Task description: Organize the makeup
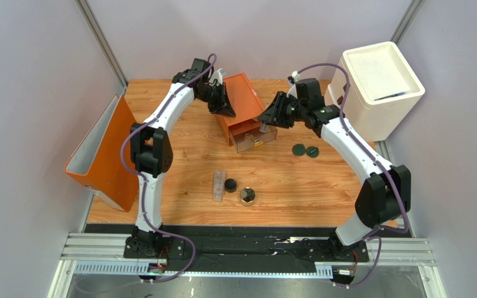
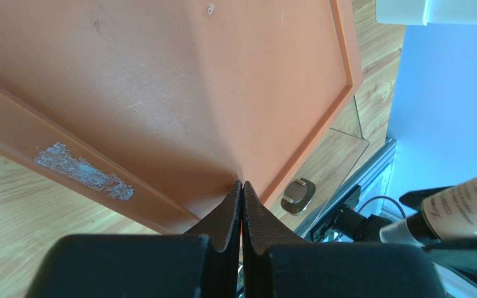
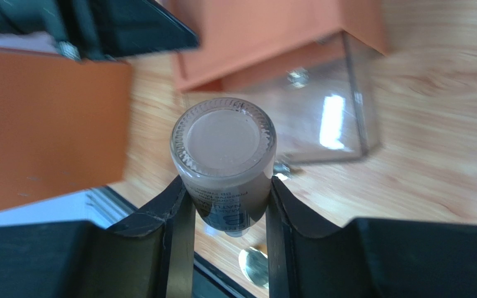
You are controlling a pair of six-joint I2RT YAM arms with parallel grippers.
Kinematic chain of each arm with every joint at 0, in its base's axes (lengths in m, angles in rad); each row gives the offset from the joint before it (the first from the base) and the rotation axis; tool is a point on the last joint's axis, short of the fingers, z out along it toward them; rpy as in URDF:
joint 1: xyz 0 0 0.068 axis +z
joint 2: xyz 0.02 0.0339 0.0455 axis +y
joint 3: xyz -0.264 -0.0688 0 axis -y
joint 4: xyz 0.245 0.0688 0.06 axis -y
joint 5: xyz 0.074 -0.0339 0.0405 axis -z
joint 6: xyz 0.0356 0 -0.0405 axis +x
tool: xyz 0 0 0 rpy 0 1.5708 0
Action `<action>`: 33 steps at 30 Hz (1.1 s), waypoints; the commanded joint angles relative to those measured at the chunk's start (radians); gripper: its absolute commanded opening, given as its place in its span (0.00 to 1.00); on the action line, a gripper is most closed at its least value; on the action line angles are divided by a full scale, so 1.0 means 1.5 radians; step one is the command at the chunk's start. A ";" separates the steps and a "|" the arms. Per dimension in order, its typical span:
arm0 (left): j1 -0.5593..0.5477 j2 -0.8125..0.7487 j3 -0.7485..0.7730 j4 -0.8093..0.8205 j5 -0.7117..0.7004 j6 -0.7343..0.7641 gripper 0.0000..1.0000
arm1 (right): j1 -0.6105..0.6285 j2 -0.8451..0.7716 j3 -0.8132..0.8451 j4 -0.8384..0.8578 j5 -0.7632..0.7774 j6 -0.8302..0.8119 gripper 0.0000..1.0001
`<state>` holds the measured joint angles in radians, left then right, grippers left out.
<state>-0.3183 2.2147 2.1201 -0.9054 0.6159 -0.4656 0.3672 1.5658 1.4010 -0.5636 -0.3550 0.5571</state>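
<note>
Wood tabletop [image 1: 179,164], far edge: my left gripper [image 2: 242,186], closed empty, presses the orange box [image 1: 242,93], steadying it, I judge; my right gripper [image 3: 228,186] clamps the tan tube [image 3: 223,139] over the open drawer [image 1: 254,138].

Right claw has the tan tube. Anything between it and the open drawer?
Nothing visible. The right claw holds the tan tube beside the clear drawer, pulled out and open-topped. The shut left claw is at the orange box, not over the drawer.
</note>
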 commanded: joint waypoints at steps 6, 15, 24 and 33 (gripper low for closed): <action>0.002 0.005 -0.035 -0.068 -0.071 0.038 0.00 | 0.058 0.147 0.113 0.163 -0.036 0.178 0.00; 0.002 -0.003 -0.031 -0.065 -0.074 0.038 0.00 | 0.086 0.178 0.156 0.052 0.008 0.163 0.19; 0.002 0.000 -0.031 -0.066 -0.076 0.039 0.00 | 0.088 0.140 0.114 0.003 0.039 0.157 0.72; 0.002 0.000 -0.025 -0.066 -0.077 0.037 0.00 | 0.094 0.109 0.150 -0.036 0.089 0.113 0.91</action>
<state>-0.3183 2.2005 2.1063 -0.9199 0.6048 -0.4576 0.5011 1.7912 1.5661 -0.5934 -0.2657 0.7731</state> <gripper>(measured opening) 0.003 0.907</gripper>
